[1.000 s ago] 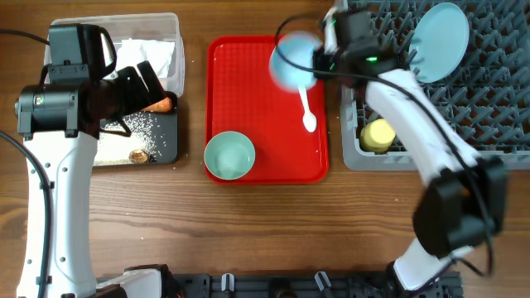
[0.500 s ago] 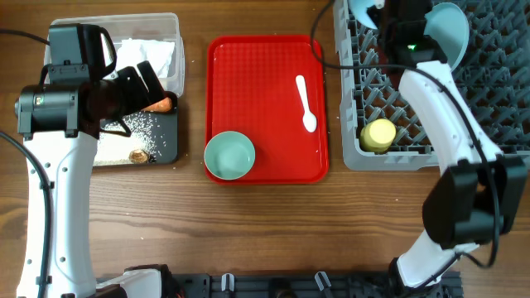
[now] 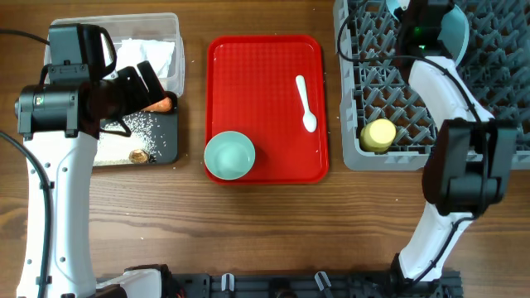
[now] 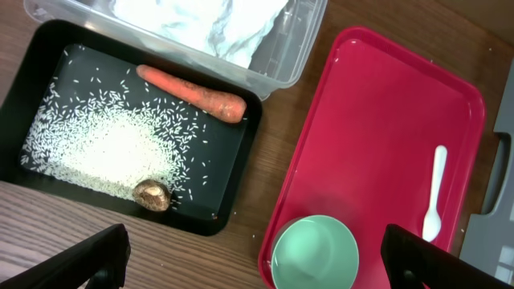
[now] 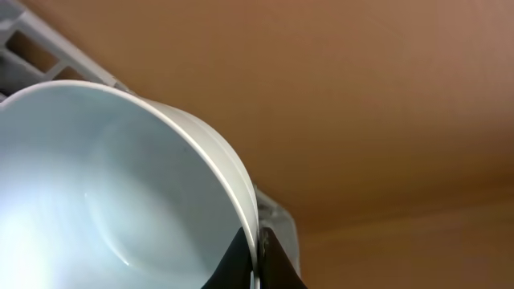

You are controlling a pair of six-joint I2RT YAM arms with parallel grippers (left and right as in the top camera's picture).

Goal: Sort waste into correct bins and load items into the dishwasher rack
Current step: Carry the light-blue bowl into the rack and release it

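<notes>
One bowl is held now, yes? Which one, and where?

— The pale blue bowl (image 5: pixel 96 185). The right gripper (image 5: pixel 259 253) has its two fingers pressed together on the rim, one finger inside and one outside. It is at the far edge of the dishwasher rack (image 3: pixel 497 99). If the bowl already rests on the pegs, I cannot tell from where I stand.

What else is in that rack?

— Just beside the right arm a pale blue plate (image 3: pixel 455 33) leans among the pegs. A yellow cup (image 3: pixel 379 134) sits in the near left corner, well apart from the plate.

And outside the rack?

— Next to it, on the left, lies the red tray (image 3: pixel 265 58). A mint-green bowl (image 3: pixel 229 156) stands in its near left corner, opening up. A white spoon (image 3: pixel 305 103) lies nearer the right side, not touching the bowl.

The bins?

— Further left there are two. The black tub (image 4: pixel 249 136) has rice grains (image 4: pixel 104 152) spread over its floor, a carrot (image 4: pixel 193 95) along the far side and a brown lump (image 4: pixel 151 193) at the near edge of the rice. Behind it, touching, is the clear tub (image 4: pixel 293 48) with crumpled napkins (image 4: pixel 209 24) inside.

And the other hand?

— The left gripper (image 4: pixel 253 241) hangs above the tubs, fingers spread wide, with nothing between them.
</notes>
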